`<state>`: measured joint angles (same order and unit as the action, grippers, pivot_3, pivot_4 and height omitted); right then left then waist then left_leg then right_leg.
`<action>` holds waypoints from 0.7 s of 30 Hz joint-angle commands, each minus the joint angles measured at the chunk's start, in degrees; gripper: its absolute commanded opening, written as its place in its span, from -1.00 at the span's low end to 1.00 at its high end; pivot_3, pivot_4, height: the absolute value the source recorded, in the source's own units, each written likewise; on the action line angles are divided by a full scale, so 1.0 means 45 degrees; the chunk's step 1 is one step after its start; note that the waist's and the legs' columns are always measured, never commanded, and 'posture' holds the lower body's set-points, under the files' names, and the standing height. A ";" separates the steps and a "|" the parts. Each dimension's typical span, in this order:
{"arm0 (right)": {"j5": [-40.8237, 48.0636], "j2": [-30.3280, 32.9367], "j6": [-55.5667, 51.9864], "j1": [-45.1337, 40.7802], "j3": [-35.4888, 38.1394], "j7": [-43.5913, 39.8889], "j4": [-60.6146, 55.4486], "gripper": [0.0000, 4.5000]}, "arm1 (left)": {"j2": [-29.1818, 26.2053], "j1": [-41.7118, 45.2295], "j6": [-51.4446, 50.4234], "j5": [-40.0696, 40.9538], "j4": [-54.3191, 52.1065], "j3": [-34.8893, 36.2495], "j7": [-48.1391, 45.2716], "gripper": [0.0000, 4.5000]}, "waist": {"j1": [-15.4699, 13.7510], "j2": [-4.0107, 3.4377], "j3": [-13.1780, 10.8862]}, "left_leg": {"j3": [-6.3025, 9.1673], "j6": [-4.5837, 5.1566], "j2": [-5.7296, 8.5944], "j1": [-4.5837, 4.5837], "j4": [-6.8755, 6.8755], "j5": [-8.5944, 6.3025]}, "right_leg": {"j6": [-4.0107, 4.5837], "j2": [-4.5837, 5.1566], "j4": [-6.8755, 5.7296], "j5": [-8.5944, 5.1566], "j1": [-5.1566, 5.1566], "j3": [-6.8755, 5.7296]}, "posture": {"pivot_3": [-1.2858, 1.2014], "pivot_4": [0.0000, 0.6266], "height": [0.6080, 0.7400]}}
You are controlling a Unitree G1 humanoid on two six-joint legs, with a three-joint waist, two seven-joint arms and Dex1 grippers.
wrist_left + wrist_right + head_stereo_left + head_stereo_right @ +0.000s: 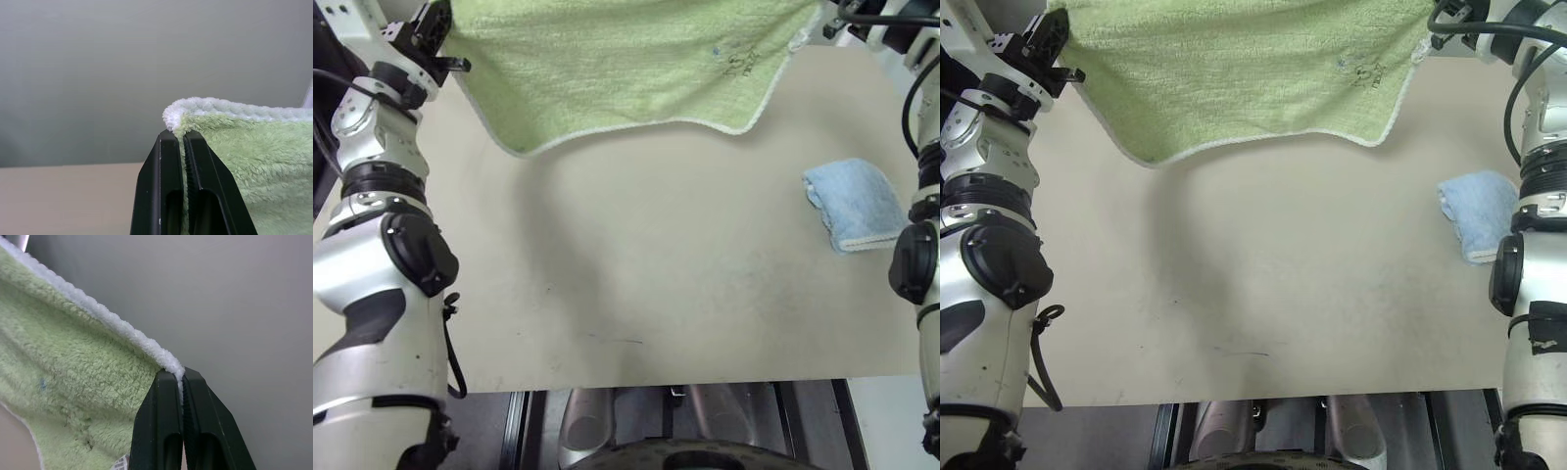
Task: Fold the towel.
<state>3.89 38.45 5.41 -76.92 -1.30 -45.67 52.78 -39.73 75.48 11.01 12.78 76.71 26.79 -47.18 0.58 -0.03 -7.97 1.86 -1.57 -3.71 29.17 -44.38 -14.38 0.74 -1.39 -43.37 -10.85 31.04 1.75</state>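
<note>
Two grippers, left (183, 139) and right (179, 377), clamped on the towel's (626, 69) top corners, hung across the frame's top above the table (636, 274); soft, light, saggy, probably best gripped at corners.

Folded light blue towel (853, 204) lies on beige table (656, 284)

The right gripper (182, 382) has its black jaws pressed together on the white edging of the light green towel (73, 367), which hangs away before a plain grey wall (220, 298).
</note>
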 commanded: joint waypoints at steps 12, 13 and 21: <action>0.4804 0.3452 -0.5688 0.9002 0.1650 -0.5436 -1.3187 -1.00 | -0.2194 -0.4807 -0.1303 0.1045 -0.2673 -0.0433 -0.8388 -1.00 | -0.0015 0.0024 0.0008 | 0.0058 -0.0052 -0.0004 0.0058 -0.0128 -0.0061 | 0.0012 -0.0011 -0.0119 -0.0068 0.0014 -0.0028 | 0.03 -0.52 0.36; 0.5115 0.3672 -0.6107 0.9503 0.1857 -0.5451 -1.3791 -1.00 | -0.2265 -0.5213 -0.1635 0.1198 -0.3048 -0.0454 -0.8690 -1.00 | -0.0005 0.0029 0.0011 | 0.0055 -0.0055 -0.0008 0.0041 -0.0133 -0.0065 | 0.0017 -0.0012 -0.0121 -0.0075 -0.0002 -0.0025 | 0.03 -0.52 0.36; 0.7125 0.4343 -0.8607 1.3166 0.3566 -0.4834 -1.7570 -1.00 | -0.2657 -0.8861 -0.3375 0.2276 -0.6643 -0.0419 -0.9491 -1.00 | -0.0007 0.0059 0.0028 | 0.0079 -0.0027 0.0006 -0.0168 -0.0141 -0.0085 | 0.0103 -0.0032 -0.0117 -0.0201 -0.0241 -0.0016 | 0.03 -0.52 0.36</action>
<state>32.93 57.06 -31.20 -18.97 11.48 -68.12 -22.15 -49.93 37.05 -2.39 21.23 50.80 24.41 -87.82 0.55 0.24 -7.84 2.22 -1.69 -3.67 28.36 -45.00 -14.77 1.06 -1.54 -43.86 -11.83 29.88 1.68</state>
